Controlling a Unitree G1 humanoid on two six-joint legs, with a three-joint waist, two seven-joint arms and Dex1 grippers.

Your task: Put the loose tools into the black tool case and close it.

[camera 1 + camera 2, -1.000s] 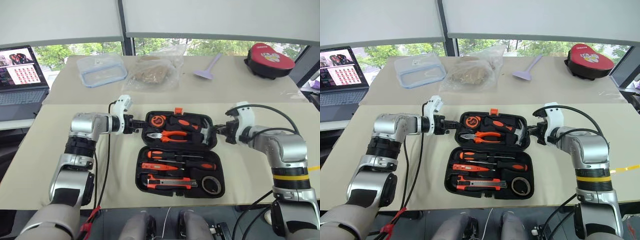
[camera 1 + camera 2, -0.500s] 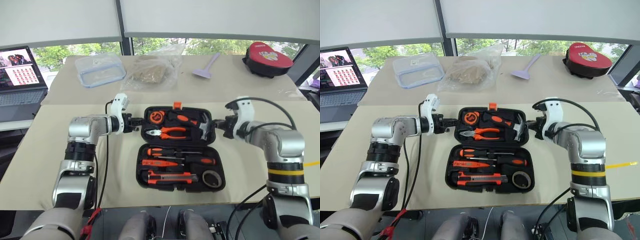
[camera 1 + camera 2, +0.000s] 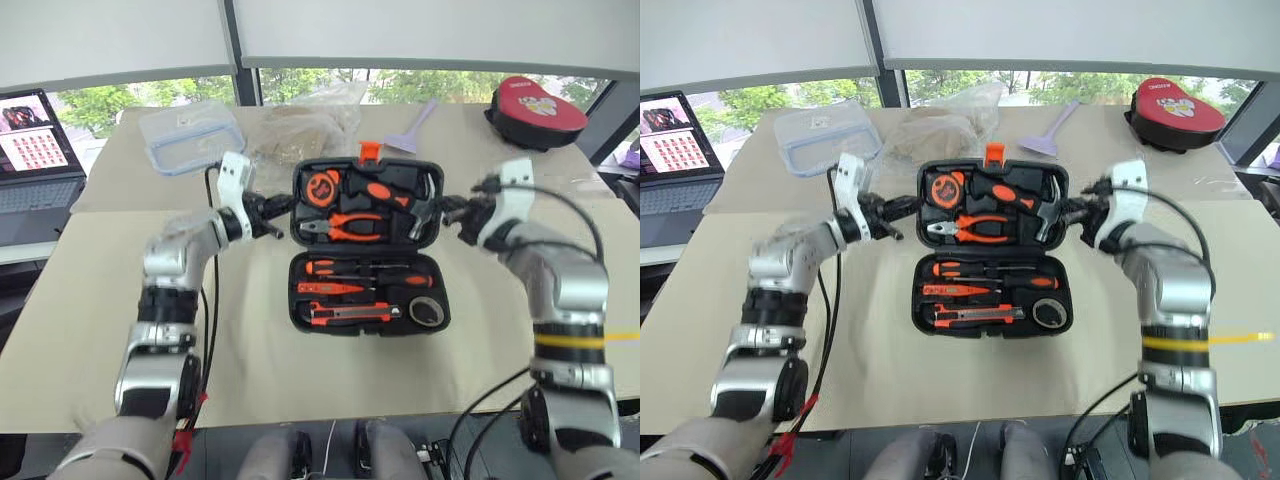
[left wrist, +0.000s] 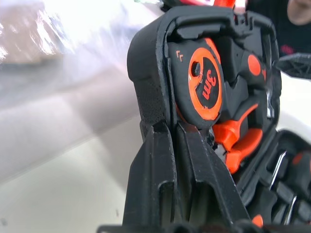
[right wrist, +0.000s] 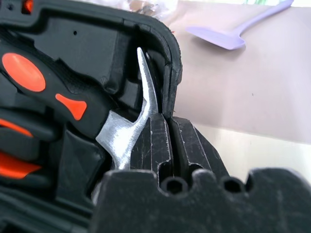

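The black tool case (image 3: 296, 296) lies open on the beige-covered table, its lid (image 3: 428, 182) tilted up off the surface with the orange latch (image 3: 369, 151) at the far edge. The base holds screwdrivers (image 3: 350, 268), a utility knife (image 3: 350, 314) and a grey tape roll (image 3: 427, 312). My left gripper (image 3: 283, 206) is shut on the lid's left rim (image 4: 148, 73). My right gripper (image 3: 447, 207) is shut on the lid's right rim (image 5: 172, 73). A tape measure (image 4: 204, 82), pliers (image 3: 350, 227) and a hammer (image 5: 121, 131) sit in the lid.
Behind the case lie a clear plastic box (image 3: 190, 135), a crumpled plastic bag (image 3: 305, 125), a purple spatula (image 3: 412, 128) and a red-topped pouch (image 3: 535, 105). A laptop (image 3: 35, 150) stands at the far left. Bare cloth stretches around the case.
Both grippers have risen with the lid's sides, and the lid has tilted up from lying flat. The camera has shifted a little.
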